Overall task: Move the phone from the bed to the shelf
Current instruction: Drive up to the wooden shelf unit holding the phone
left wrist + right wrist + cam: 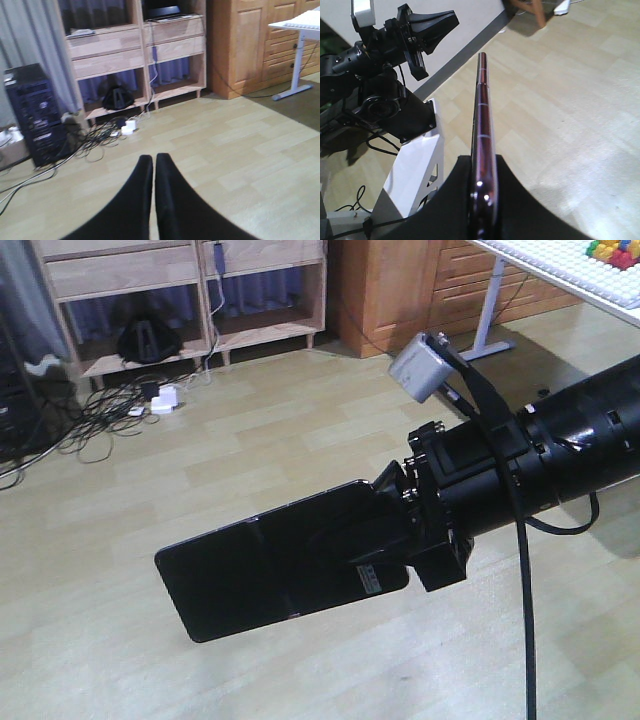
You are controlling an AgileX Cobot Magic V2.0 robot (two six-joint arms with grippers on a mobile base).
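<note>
The right gripper (pixel 385 540) is clamped on one end of the phone (pixel 270 565), holding it in mid-air above the pale plank floor (pixel 300 430), well apart from the shelf (pixel 120 275) against the far wall. The glossy black slab juts leftward from the fingers in the front view, its white sticker (pixel 370 580) just beside the grip. A grey camera (pixel 425 365) sits atop the black arm. In the right wrist view the phone (pixel 482 115) stands edge-on between the two dark fingers of the gripper (pixel 482 167), showing its pinkish-gold rim. The left gripper (pixel 153 160) hangs over the floor with its fingers pressed together and nothing between them; it also shows at upper left in the right wrist view (pixel 437 22). Beyond it, the shelf (pixel 107 62) faces the camera, with a black bag (pixel 117 97) in a lower bay and tangled cables (pixel 100 137) on the floor in front. A black tower (pixel 35 115) stands left of the shelf, an orange-brown cabinet (pixel 240 45) to its right.
</note>
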